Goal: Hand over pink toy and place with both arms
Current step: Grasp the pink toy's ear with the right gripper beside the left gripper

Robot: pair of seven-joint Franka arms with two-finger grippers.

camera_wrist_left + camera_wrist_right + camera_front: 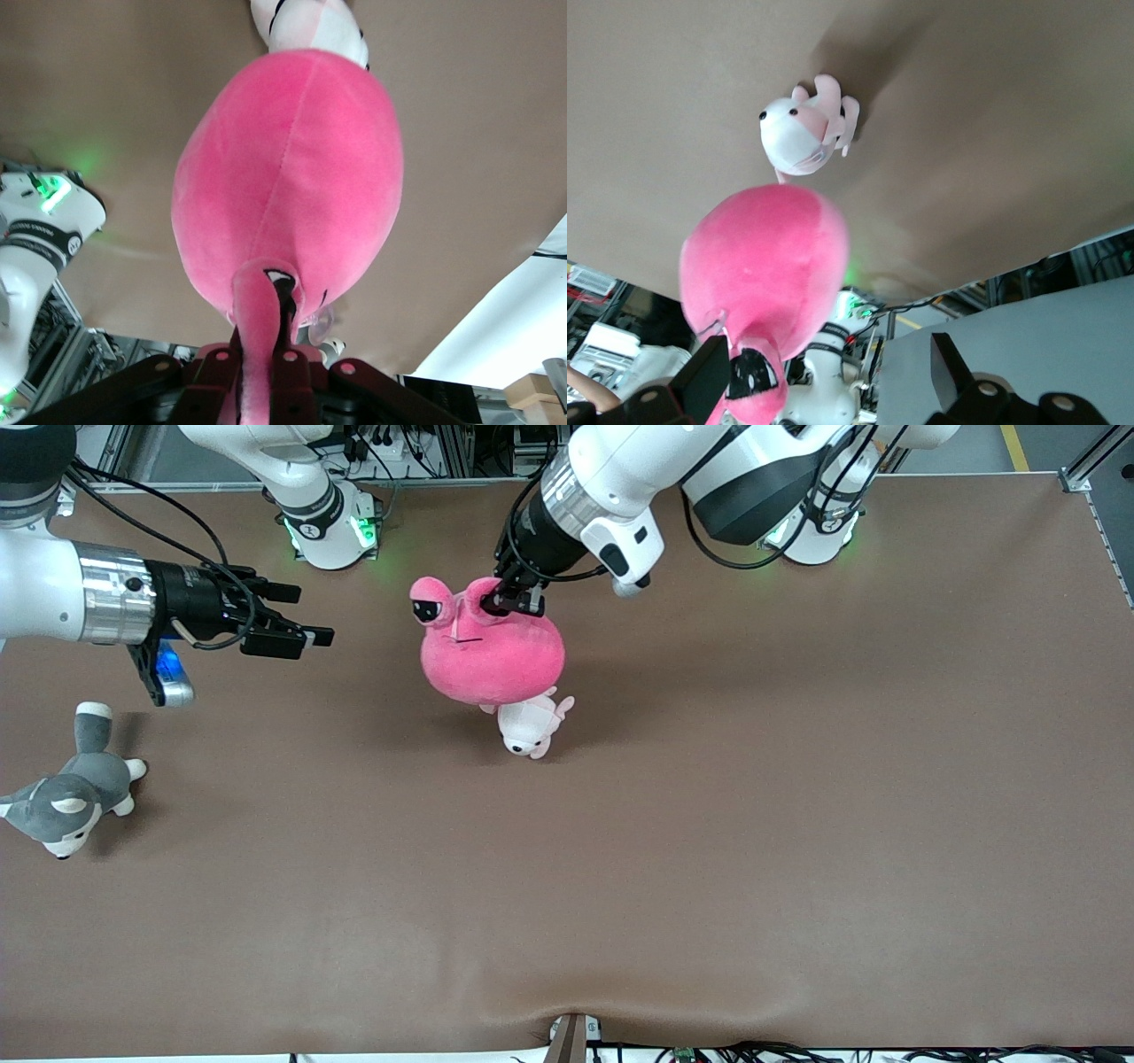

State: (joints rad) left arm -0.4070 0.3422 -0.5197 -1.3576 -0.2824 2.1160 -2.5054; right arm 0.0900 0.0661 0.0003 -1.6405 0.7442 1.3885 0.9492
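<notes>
— Grey-and-white husky plush [71, 797]: where?
— Lying on the brown table [797, 824] at the right arm's end. Above that end, the right gripper [288, 624] hangs in the air, fingers spread wide, holding nothing.
— Pink toy [492, 655]?
— Raised over the table's middle, hanging by one eye stalk [257, 345]. The left gripper [514, 602] is clamped tight on that stalk.
— Anything beneath?
— A small pale pink-and-white plush [530, 728] on the table, partly under the toy.
</notes>
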